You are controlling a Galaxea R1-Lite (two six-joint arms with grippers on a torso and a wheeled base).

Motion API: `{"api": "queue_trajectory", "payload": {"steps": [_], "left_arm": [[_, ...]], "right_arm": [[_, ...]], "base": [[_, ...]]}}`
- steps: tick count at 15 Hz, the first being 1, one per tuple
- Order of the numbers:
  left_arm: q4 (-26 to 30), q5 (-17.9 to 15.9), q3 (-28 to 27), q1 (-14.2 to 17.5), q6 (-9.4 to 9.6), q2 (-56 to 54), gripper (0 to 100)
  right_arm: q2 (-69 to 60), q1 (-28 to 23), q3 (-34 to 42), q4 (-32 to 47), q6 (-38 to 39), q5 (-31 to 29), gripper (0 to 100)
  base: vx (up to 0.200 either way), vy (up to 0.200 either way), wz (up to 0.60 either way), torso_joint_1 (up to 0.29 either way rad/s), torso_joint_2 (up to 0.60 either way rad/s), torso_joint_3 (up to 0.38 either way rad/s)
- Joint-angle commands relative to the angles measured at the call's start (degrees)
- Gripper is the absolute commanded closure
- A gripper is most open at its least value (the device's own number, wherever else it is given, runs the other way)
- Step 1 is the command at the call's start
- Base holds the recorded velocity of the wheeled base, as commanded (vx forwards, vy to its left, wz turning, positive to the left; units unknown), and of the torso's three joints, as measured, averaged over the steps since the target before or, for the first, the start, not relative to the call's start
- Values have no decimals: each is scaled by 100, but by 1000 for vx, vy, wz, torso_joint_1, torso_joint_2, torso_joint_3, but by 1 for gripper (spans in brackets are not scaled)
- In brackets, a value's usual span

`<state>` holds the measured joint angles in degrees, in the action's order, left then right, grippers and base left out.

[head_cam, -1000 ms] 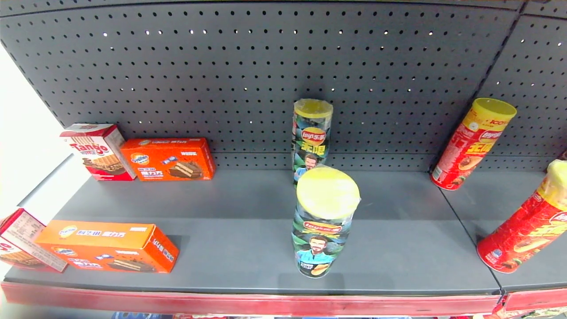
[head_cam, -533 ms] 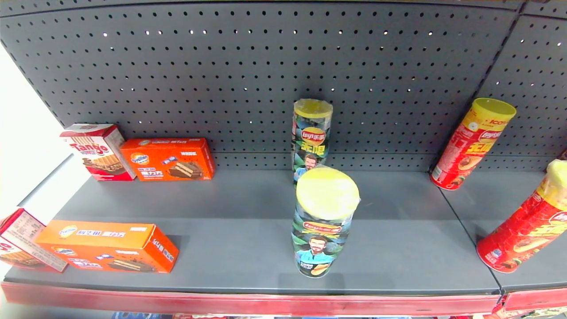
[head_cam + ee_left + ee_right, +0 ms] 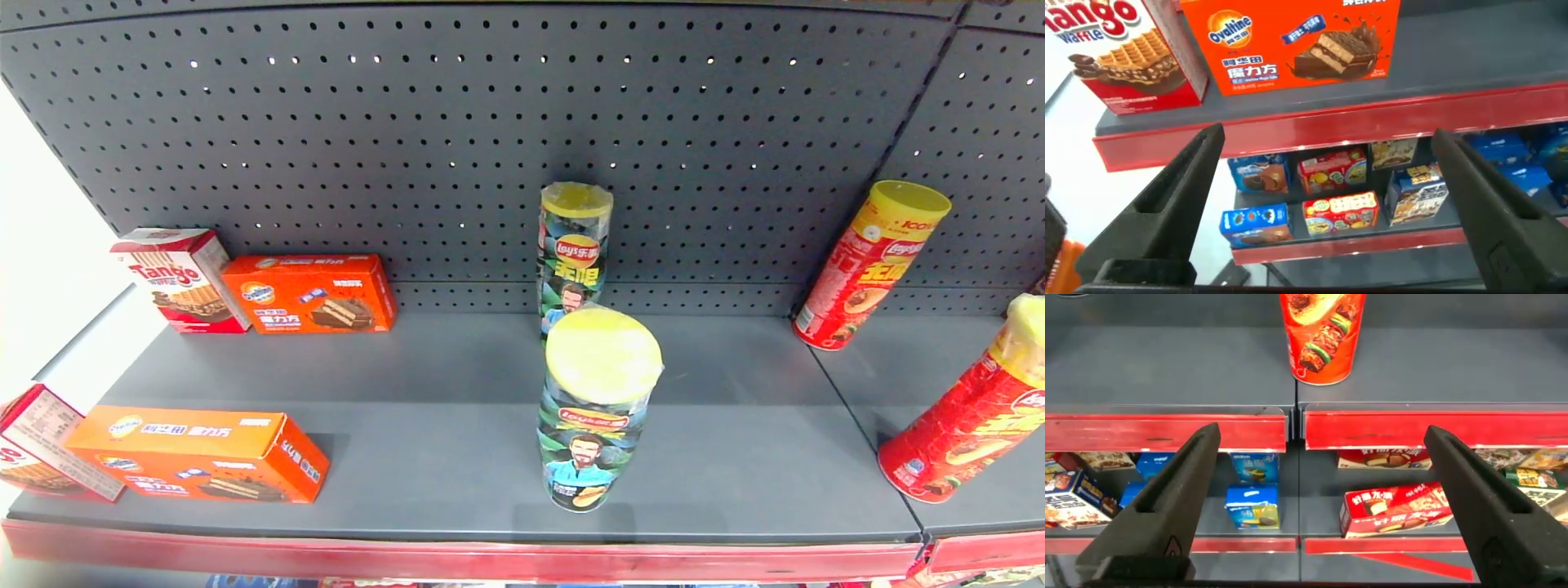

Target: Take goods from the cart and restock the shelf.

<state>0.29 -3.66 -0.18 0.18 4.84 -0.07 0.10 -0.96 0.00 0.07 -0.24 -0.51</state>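
On the grey shelf (image 3: 424, 408) two green chip cans stand upright, one near the front (image 3: 594, 408) and one at the back (image 3: 574, 249). Two red chip cans (image 3: 873, 265) (image 3: 967, 425) stand to the right. Orange boxes lie at the front left (image 3: 200, 453) and back left (image 3: 310, 292), beside a wafer box (image 3: 181, 279). My left gripper (image 3: 1327, 139) is open and empty, level with the shelf's red front edge (image 3: 1331, 122), below an orange box (image 3: 1290, 41). My right gripper (image 3: 1322, 434) is open and empty in front of a red can (image 3: 1321, 335).
A dark pegboard wall (image 3: 490, 122) backs the shelf. Another wafer box (image 3: 37, 445) leans at the front left corner. A lower shelf holds several small snack boxes (image 3: 1339, 192) (image 3: 1396, 508). Bare shelf floor lies between the boxes and the green cans.
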Motion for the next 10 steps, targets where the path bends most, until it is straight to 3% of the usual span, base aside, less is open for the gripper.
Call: {"api": "queue_trajectory", "payload": {"steps": [1, 7, 10], "left_arm": [[-3, -12, 9, -18, -27, 7, 0], [-3, 5, 9, -9, -124, 7, 0], [-3, 14, 9, -9, -264, 7, 0]], "right_arm": [[8, 0, 0, 1, -2, -2, 0], [8, 0, 0, 1, -2, -2, 0], [8, 0, 0, 1, -2, -2, 0]], "base": [[0, 0, 0, 0, 0, 0], [0, 0, 0, 0, 0, 0], [0, 0, 0, 0, 0, 0]]}}
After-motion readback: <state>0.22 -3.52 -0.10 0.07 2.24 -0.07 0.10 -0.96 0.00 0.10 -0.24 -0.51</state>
